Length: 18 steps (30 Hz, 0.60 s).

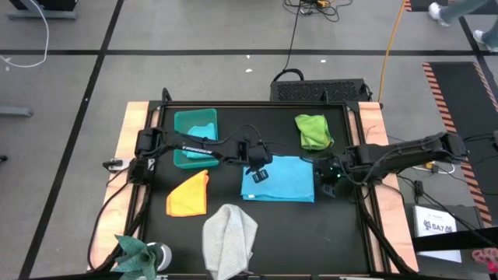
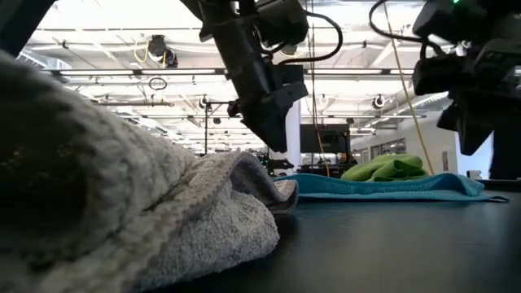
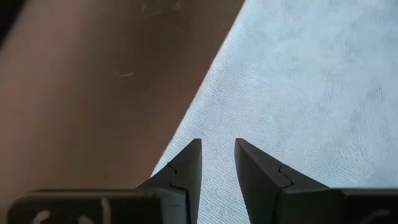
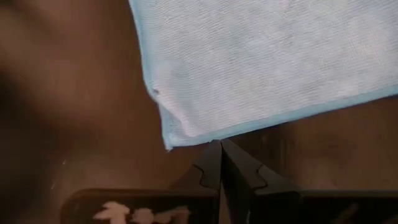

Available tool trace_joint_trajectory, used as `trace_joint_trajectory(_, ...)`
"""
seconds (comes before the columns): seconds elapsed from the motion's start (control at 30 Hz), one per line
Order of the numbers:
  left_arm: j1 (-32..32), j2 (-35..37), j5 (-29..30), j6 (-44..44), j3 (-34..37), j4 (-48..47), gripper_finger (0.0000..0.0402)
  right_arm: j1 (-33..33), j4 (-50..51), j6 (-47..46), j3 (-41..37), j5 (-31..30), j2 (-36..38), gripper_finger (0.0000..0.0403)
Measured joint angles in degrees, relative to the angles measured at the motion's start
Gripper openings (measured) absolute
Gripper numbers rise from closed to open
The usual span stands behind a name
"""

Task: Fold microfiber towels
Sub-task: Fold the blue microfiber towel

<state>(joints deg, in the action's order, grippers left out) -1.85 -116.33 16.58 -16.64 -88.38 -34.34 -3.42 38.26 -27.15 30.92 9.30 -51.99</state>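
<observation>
From above, the light blue towel (image 1: 282, 180) lies flat mid-table (image 1: 342, 233), the left hand (image 1: 257, 173) over its nine-o'clock edge and the right hand (image 1: 330, 183) just off its three-o'clock edge, likely flanking it for a fold. The lime green towel (image 1: 313, 131) sits at one o'clock of it, the orange-yellow towel (image 1: 189, 194) at nine, the light grey towel (image 1: 230, 237) at seven, a teal towel in the bin (image 1: 180, 157) at ten. At table height, grey cloth fills the foreground, blue and green beyond. The left wrist shows its fingers (image 3: 186, 171) partly apart over blue cloth, gripping nothing. The right wrist shows closed, empty fingers (image 4: 214, 163) at a towel corner.
</observation>
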Motion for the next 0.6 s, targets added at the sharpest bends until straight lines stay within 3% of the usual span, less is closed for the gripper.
trace_joint_trajectory(0.3, 0.1, 0.0, 0.0, -0.4, 0.0, 0.0, 0.0099, -10.8, -5.3, -1.3, 0.0, -6.3, -2.1, 0.0)
trace_joint_trajectory(0.6, 0.2, 0.0, -0.1, -2.0, 0.0, 0.0, 0.0099, -12.5, -7.3, 1.4, 0.0, -6.1, -5.5, 0.0018)
